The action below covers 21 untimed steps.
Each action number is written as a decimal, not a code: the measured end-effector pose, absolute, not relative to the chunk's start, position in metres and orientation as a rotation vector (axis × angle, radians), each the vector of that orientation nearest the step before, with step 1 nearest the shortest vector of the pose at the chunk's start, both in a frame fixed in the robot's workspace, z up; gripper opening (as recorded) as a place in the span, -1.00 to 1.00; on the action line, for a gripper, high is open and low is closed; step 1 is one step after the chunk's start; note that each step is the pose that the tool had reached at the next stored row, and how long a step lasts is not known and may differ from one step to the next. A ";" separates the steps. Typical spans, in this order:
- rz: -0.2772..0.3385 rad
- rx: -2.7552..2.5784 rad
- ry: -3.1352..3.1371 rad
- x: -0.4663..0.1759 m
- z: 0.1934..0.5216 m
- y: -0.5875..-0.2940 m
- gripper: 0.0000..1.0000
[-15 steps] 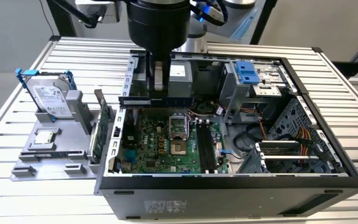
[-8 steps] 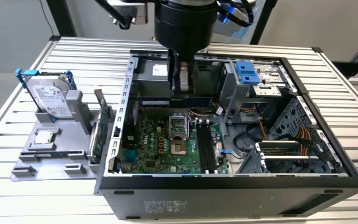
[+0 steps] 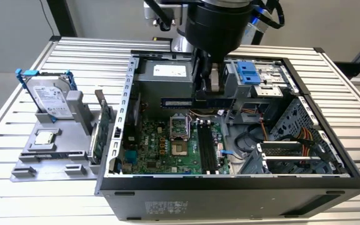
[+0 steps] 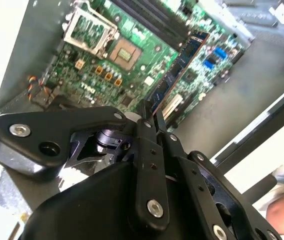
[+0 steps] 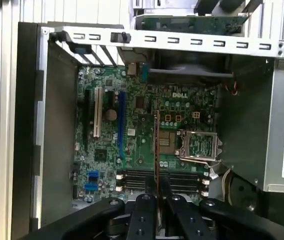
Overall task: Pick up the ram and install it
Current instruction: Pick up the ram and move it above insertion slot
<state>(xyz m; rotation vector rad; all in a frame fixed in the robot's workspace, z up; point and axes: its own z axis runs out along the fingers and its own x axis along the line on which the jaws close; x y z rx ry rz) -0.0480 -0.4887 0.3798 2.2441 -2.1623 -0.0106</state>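
My gripper hangs above the open computer case, shut on the ram. The ram is a narrow blue stick with dark chips, held level above the motherboard, between the power supply and the CPU socket. In the second wrist view the ram sticks out from the closed fingertips. The first wrist view has it edge-on, a thin line rising from the gripper. It lies crosswise to the black memory slots and clear of them.
A grey stand at the exterior view's left holds a silver hard drive in a blue frame, a green card and a small chip. The case also holds a power supply, a blue drive cage and cables.
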 end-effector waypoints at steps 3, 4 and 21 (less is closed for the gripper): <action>-0.011 2.244 -2.162 -0.036 0.380 -0.489 -1.00; -0.011 2.244 -2.162 -0.032 0.380 -0.489 -1.00; -0.010 2.245 -2.163 0.011 0.380 -0.489 -1.00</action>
